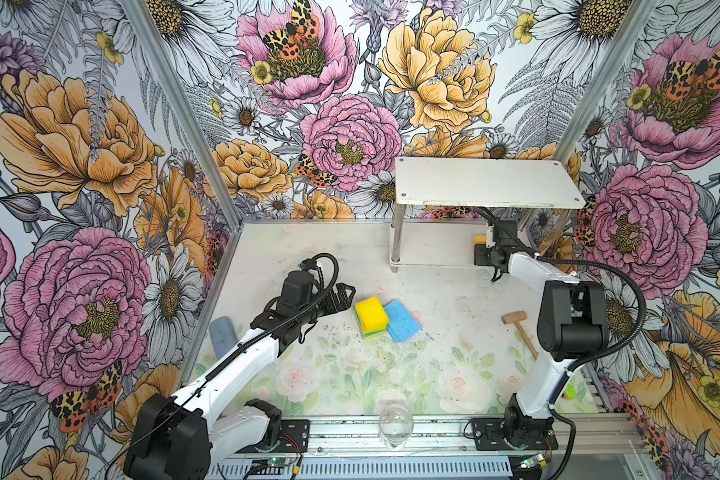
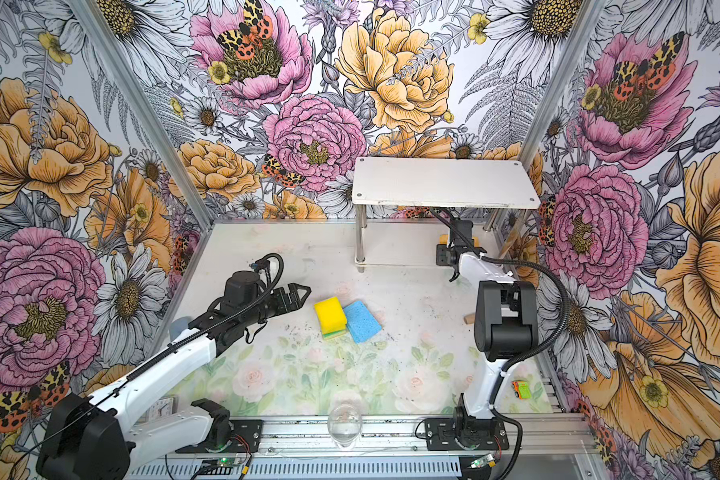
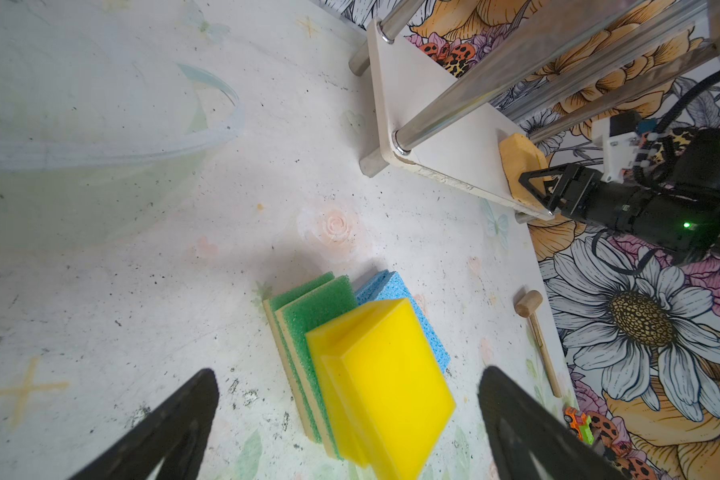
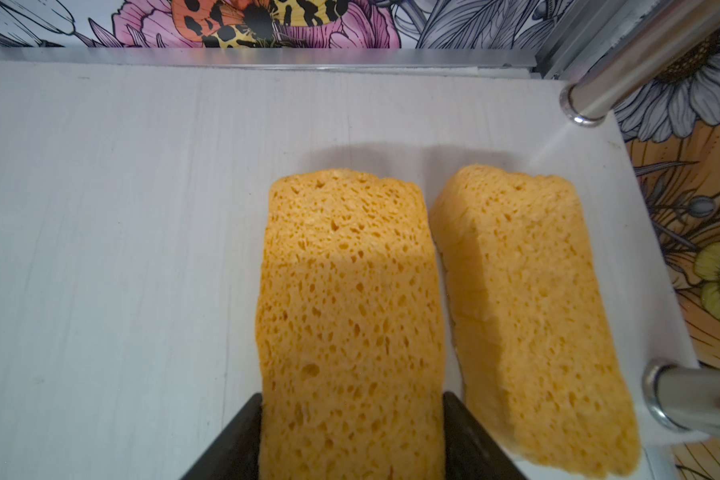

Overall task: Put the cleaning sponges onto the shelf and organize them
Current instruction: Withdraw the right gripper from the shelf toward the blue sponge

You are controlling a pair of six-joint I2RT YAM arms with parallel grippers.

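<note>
Sponges are only starting to reach the shelf. The right gripper (image 4: 352, 401) has its black fingers (image 4: 233, 440) clasped on the sides of a porous orange-yellow sponge block (image 4: 346, 282), which seems to rest on the lower white board (image 4: 121, 208) of the metal-posted two-tier shelf (image 1: 487, 183) at one o'clock. Its pitted twin (image 4: 524, 299) lies just beside it, toward three o'clock. The upper board is bare.

At the table's centre the left gripper (image 1: 346, 297) hovers with fingers spread and empty, at nine o'clock of a pile. There a smooth thick bright yellow block (image 1: 371, 316) sits on the coarse green-topped sponges (image 3: 312, 307). A flat dimpled blue sponge (image 1: 402, 321) touches them at three o'clock. By my judgement that whole pile is still to go.
</note>
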